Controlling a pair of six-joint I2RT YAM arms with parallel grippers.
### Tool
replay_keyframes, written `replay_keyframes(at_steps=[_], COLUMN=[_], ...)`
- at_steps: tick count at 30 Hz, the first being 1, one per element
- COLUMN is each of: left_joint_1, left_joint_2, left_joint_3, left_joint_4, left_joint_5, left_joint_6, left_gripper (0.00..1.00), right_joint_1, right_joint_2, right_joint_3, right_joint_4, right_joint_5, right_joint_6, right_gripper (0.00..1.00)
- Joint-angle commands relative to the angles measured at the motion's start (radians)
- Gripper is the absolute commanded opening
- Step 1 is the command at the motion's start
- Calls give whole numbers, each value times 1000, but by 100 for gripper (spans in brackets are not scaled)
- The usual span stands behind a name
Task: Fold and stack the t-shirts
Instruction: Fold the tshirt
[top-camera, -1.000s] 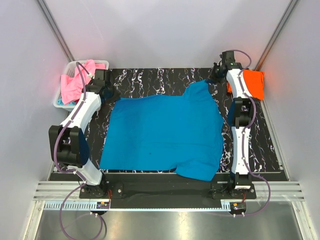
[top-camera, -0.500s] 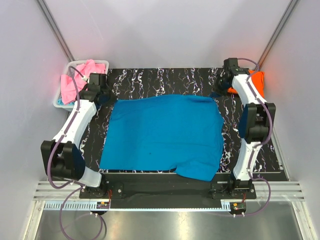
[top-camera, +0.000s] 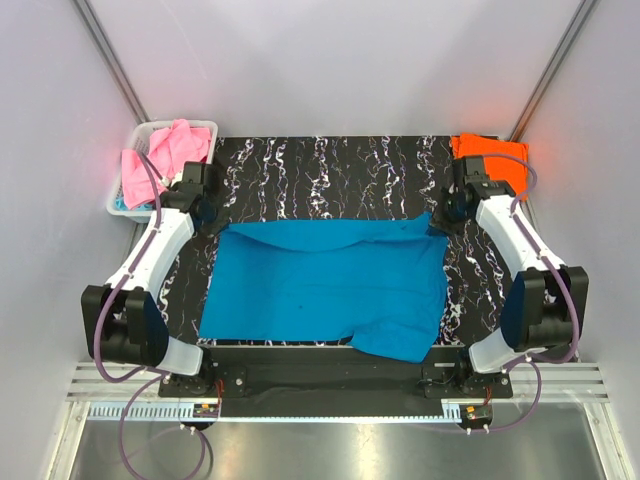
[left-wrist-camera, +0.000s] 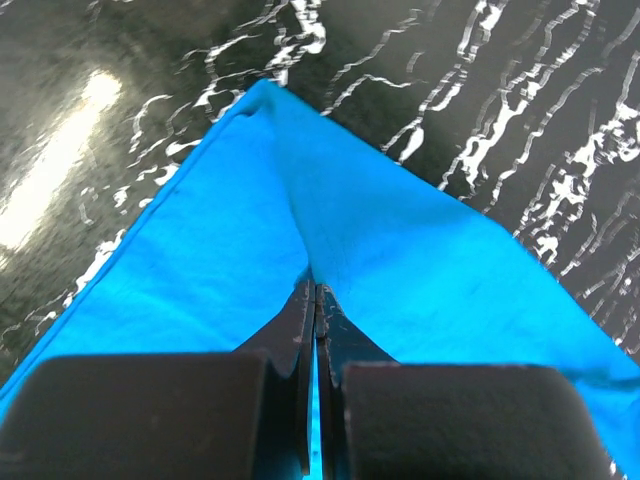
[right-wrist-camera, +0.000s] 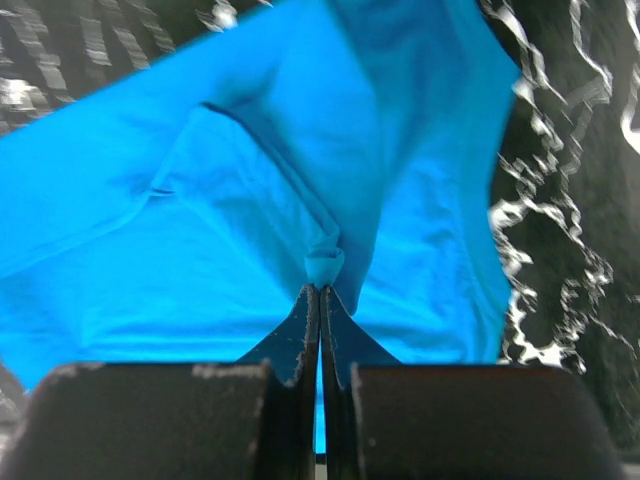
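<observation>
L claw (left-wrist-camera: 313, 287); R claw (right-wrist-camera: 321, 289) — on tee (top-camera: 330, 285)

Teal-blue t-shirt (top-camera: 325, 285), orange t-shirt (top-camera: 497, 162) and pink t-shirt (top-camera: 168, 150) are plain; the table (top-camera: 330, 178) is black, veined white.

left end effector (left-wrist-camera: 313, 290): clamped tight, angled down | right end effector (right-wrist-camera: 320, 291): clamped tight, angled down

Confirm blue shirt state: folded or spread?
Part-folded. The teal-blue t-shirt lies mostly spread, but left gripper and right gripper pinch its far corners, and that edge looks doubled over.
</observation>
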Motion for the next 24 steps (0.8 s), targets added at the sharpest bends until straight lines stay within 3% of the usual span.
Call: replay_keyframes(at_steps=[1, 17, 24], left_joint_1=[2, 21, 45], left_joint_2=[-17, 34, 45], left_joint_3=[5, -10, -20], left_joint_4=[-26, -61, -63], left_joint_5=[-76, -148, -141], left_joint_6=[-70, -147, -133], left_gripper=[0, 0, 0], right_joint_1=[6, 6, 6], right_joint_2=[-51, -64, -35], right_joint_3=[-71, -208, -232], right_joint_4=[-8, -5, 0], right_joint_5=[72, 293, 292], right_joint_6=[43, 150, 152], right_gripper=[0, 0, 0])
